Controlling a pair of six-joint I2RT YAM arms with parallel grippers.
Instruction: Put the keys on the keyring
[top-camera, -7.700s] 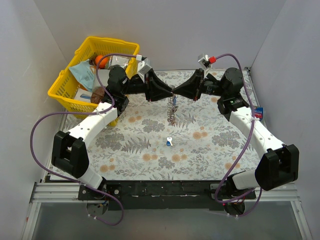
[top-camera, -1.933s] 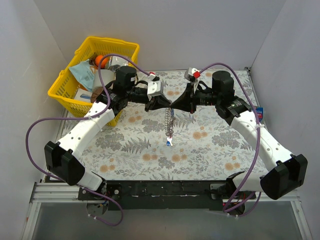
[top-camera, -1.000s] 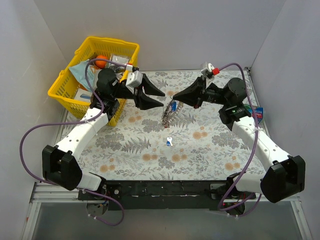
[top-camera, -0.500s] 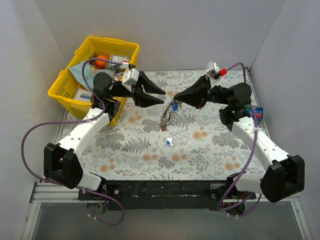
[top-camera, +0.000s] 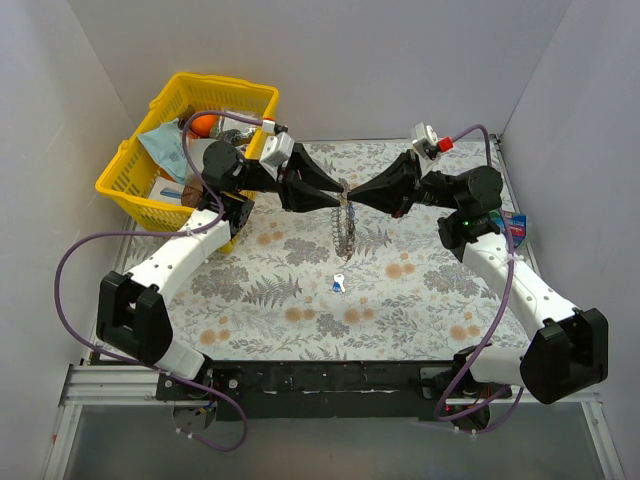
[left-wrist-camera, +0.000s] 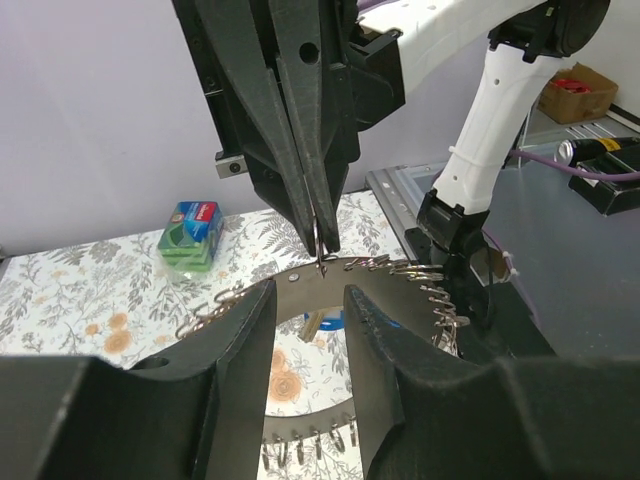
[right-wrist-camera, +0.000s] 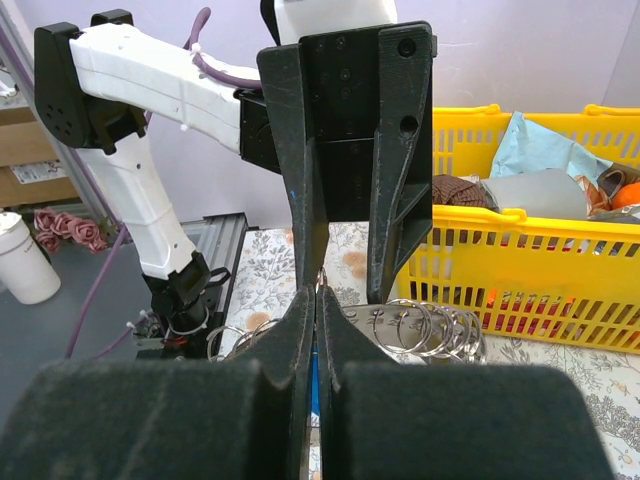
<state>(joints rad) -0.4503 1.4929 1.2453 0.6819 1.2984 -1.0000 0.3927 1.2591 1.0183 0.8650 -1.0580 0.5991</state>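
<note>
Top external: keyring (top-camera: 346, 228) hangs vertical again.

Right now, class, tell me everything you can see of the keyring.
The keyring is thin, silvery metal carrying a row of small wire loops. It hangs down like a chain from its top, where the right gripper is shut on it. The left gripper meets it there too, fingers on either side; whether it grips is unclear.

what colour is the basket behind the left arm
Yellow. The basket shows best in the top external view.
</note>
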